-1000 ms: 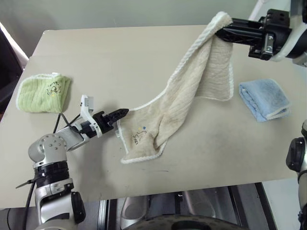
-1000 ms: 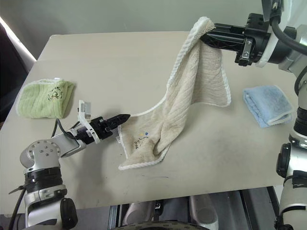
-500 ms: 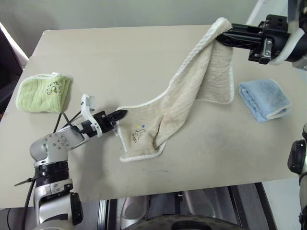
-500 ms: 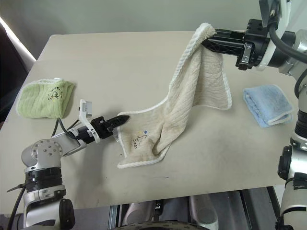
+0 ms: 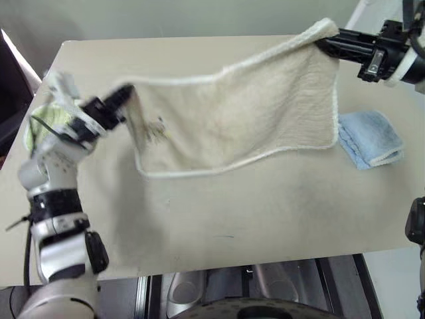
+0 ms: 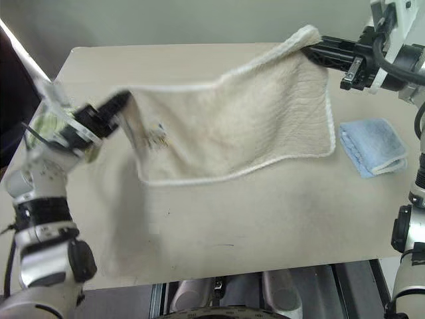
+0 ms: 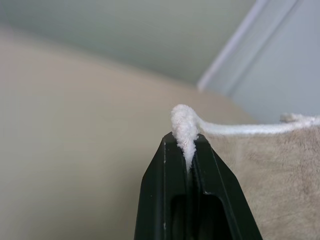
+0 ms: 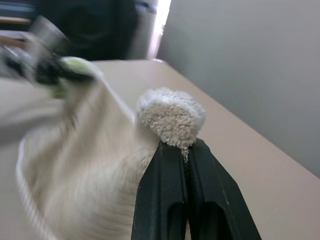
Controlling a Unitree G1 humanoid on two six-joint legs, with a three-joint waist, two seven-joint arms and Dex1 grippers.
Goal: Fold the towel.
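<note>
2 grippers hold the towel (image 5: 239, 113) up over the table (image 5: 265, 199).
the left gripper (image 5: 126, 94) is pinched tight on 1 corner by the white edge cord, and the right gripper (image 5: 323, 42) is pinched tight on the far top corner. the towel hangs spread out between them, high on the right and lower on the left, with its bottom edge near the table. its small picture (image 6: 157, 135) sits close to the left gripper. a blue cloth (image 5: 370, 136) lies folded on the table just right of the towel. a green cloth (image 5: 44, 123) lies behind the left arm.
</note>
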